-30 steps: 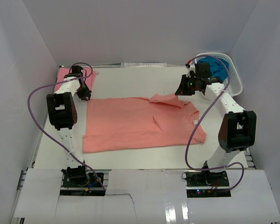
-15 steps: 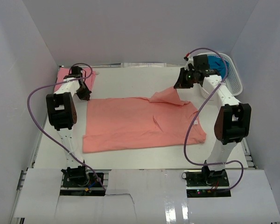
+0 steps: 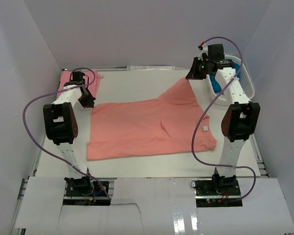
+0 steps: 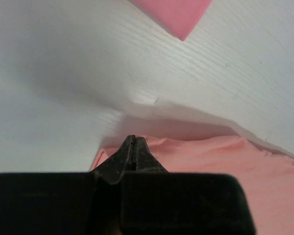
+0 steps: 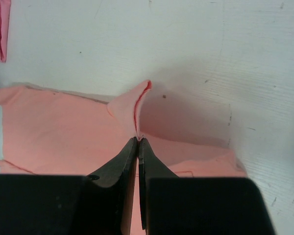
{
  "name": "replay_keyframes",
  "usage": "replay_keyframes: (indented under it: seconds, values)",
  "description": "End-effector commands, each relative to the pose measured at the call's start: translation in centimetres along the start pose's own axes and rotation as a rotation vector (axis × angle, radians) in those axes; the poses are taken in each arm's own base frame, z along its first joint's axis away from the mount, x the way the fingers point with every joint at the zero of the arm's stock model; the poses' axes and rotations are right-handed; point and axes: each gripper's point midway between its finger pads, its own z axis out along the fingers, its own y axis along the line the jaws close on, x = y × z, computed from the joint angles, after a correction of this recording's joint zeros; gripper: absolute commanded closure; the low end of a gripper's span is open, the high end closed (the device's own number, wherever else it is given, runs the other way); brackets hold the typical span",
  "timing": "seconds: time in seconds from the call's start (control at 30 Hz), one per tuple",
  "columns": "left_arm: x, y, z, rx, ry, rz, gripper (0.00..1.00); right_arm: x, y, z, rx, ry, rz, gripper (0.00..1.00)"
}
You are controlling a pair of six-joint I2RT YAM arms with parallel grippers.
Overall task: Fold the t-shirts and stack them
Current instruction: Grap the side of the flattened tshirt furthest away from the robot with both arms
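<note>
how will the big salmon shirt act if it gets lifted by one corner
Likely floppy: the salmon-orange cloth t-shirt sags like a tent from the shut right hand. Probably light, as a fingertip pinch holds that corner up. The rest lies flat and may drag.

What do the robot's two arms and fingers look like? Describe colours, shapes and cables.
Both the left arm and right arm have white links with bulky black joint housings. A purple cable loops along each. The fingers are black wedges tapering to a thin tip.
</note>
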Motion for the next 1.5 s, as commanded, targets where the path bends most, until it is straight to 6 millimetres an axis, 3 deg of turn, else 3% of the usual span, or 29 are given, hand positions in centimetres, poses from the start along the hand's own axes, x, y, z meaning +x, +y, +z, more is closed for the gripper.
replay_keyframes:
  seconds: [0.0, 0.43, 0.53, 0.83, 1.33, 1.47]
  values:
    - [-1.6, -0.3, -3.1, 0.021, -0.093, -0.024, 1.00, -2.5, 0.7, -3.4, -0.004, -0.075, -0.010, 0.92]
    - [-0.6, 0.8, -5.3, 0.014, -0.148, -0.058, 1.00, -0.7, -0.3, -6.3, 0.040, -0.078, -0.009, 0.92]
    - [-0.6, 1.5, -5.8, -0.005, -0.174, -0.065, 1.00, 0.9, -1.1, -6.5, 0.055, -0.063, 0.000, 0.92]
    - [-1.5, 1.1, -7.2, 0.021, -0.217, -0.078, 1.00, 2.7, -1.9, -7.0, 0.064, -0.050, 0.015, 0.92]
    - [0.3, 2.5, -8.4, 0.027, -0.237, -0.103, 1.00, 6.4, -2.3, -9.3, 0.104, -0.059, 0.028, 0.92]
    - [0.6, 2.8, -8.8, 0.026, -0.240, -0.100, 1.00, 8.2, -2.7, -9.5, 0.121, -0.038, 0.038, 0.92]
